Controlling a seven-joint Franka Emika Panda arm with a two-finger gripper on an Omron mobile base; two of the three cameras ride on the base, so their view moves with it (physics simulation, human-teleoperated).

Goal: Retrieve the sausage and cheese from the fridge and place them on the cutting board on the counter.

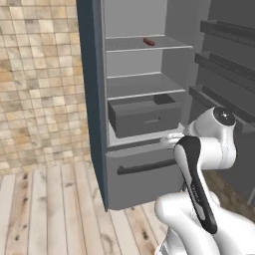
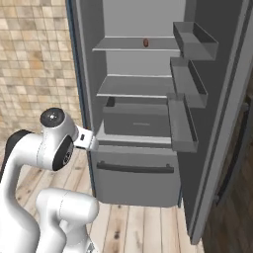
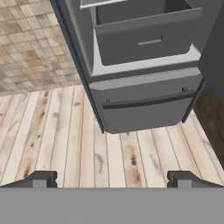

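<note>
Nearest to us, the claw (image 3: 112, 178) hangs over the wooden floor (image 3: 52, 131), its two tips spread wide and holding nothing. The fridge (image 1: 94, 99) stands open ahead of it. The sausage (image 1: 149, 42) lies on the upper shelf (image 1: 124, 45) of the fridge, well above the claw, its long axis roughly front to back on the shelf. We cannot find the cheese.
</note>
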